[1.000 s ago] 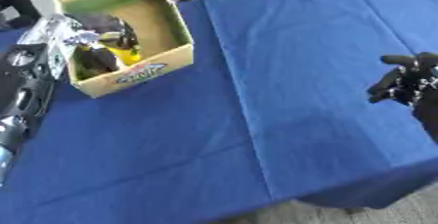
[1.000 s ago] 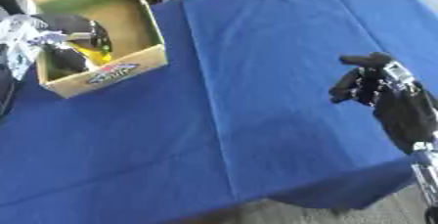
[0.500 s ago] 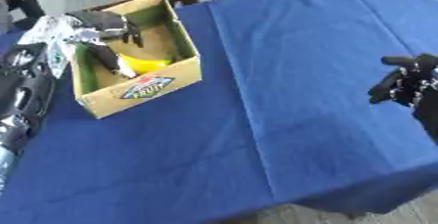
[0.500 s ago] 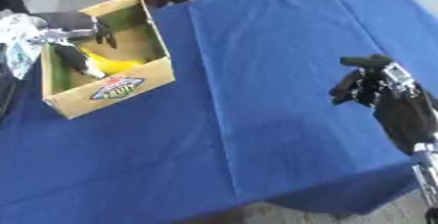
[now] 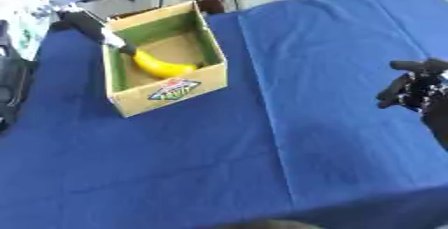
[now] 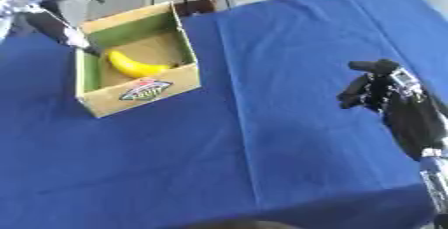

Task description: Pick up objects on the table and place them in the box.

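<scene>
Your table [image 5: 289, 123] wore a blue cloth; on it, toward the far left, sat the open cardboard box [image 5: 168, 91].

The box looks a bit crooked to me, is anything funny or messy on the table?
Nothing is spilled or broken. The box does sit turned at an angle to the edges of the blue table, but it stands upright with the banana lying inside. The left hand is at its far left rim; the right hand hangs curled and holds nothing.

Box [image 5: 168, 93] opening not fully clear above banana [image 5: 161, 66].
</scene>
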